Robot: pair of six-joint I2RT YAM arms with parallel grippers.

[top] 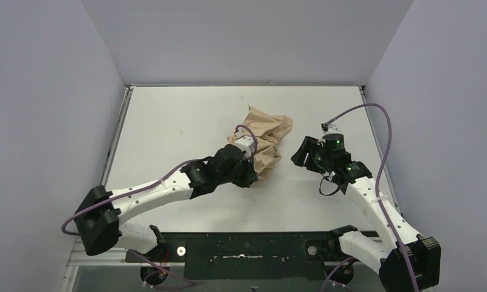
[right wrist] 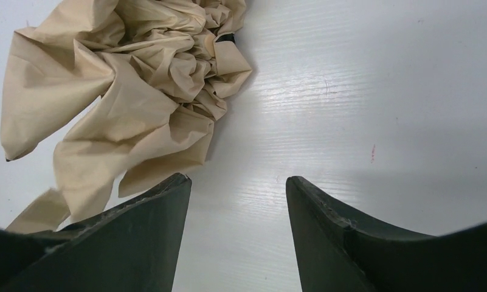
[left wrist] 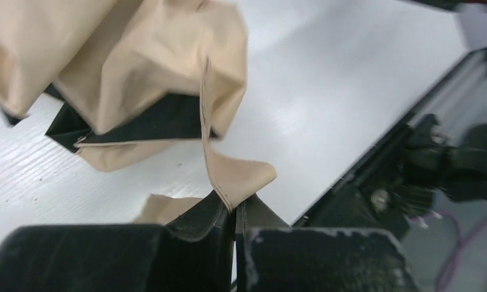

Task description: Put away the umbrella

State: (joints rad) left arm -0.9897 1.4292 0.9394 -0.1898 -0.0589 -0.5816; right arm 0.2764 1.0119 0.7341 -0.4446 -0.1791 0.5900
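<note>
The umbrella (top: 268, 143) lies as a crumpled beige-tan bundle at the table's middle. My left gripper (top: 248, 173) sits at its near end. In the left wrist view my left gripper (left wrist: 234, 205) is shut on a flap of the umbrella's fabric (left wrist: 238, 173), with black lining (left wrist: 149, 121) showing under the folds. My right gripper (top: 303, 157) is open and empty just right of the bundle. In the right wrist view my right gripper (right wrist: 238, 188) stands over bare table, the umbrella (right wrist: 131, 91) up and to the left, its fabric by my left fingertip (right wrist: 168, 194). Handle and shaft are hidden.
The white table (top: 180, 121) is walled by grey panels on the left, back and right. A black rail (top: 247, 243) runs along the near edge between the arm bases. Purple cables (top: 380, 121) loop from both arms.
</note>
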